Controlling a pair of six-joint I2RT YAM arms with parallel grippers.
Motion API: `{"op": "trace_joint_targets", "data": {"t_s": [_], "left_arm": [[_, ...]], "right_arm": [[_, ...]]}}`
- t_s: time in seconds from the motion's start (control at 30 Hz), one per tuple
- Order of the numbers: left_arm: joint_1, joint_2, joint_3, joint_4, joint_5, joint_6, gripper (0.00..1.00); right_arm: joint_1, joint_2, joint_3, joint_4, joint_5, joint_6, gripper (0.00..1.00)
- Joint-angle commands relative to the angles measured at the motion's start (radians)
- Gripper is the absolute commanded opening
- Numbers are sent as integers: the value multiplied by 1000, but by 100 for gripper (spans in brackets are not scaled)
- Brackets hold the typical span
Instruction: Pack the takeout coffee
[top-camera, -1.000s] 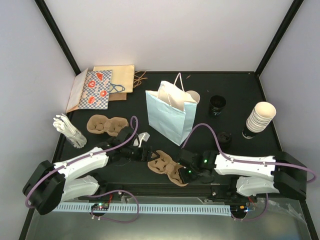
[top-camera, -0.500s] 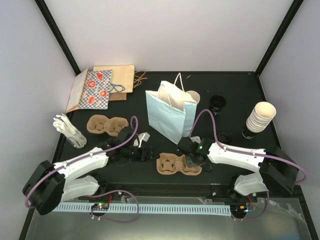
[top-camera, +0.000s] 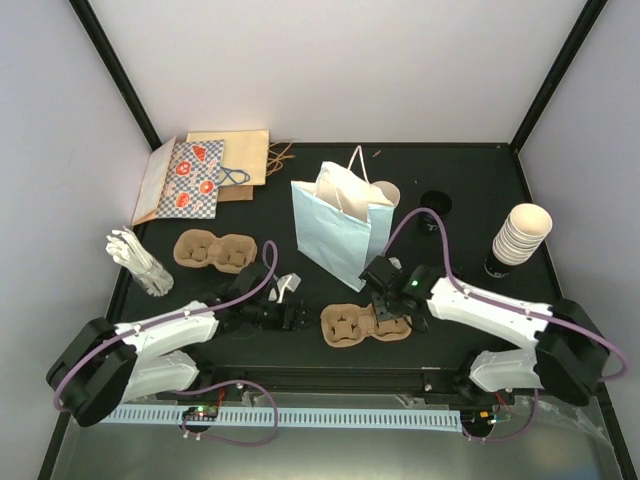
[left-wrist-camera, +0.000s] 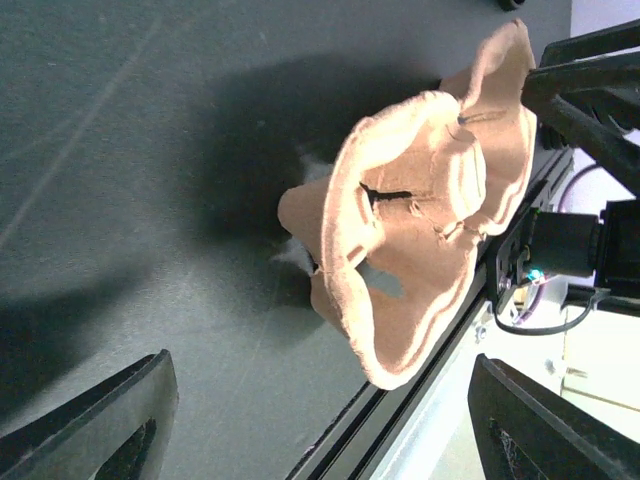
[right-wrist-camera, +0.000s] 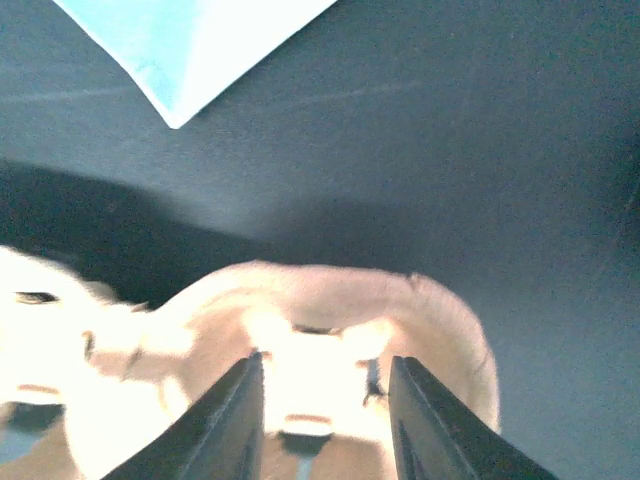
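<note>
Right hand (top-camera: 390, 318) slightly parted astride the carrier (top-camera: 350, 326), six o'clock of the bag (top-camera: 335, 240); I'd lift straight. Left hand (top-camera: 297, 317) spread.

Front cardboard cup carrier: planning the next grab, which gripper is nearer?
Right. The right gripper is at the cup carrier's right end; the left gripper is apart, to its left.

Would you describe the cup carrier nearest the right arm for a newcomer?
Find the light blue paper bag mid-table. On its near side lies a brown cardboard cup carrier; unlike its twin further left, the right gripper's jaws straddle its end.
</note>
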Motion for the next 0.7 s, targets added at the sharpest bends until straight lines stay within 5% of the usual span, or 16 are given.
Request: {"op": "trace_joint_targets", "data": {"t_s": [0.0,0.17,0.33,0.67], "left_arm": [[-31,22,-10,123,44,-49,80],[-55,46,-13,187,61,-72,60],[-82,93,-10,239,69,-96,47],[-152,159,5,311,61,-140,43]], "right_arm": [[22,-112,-22,6,-90,-9,43],[69,-162,-23,4,-128,40,56],[109,-133,-14,3,-121,74,57],[160,-66,-15,13,-104,119,64]]}}
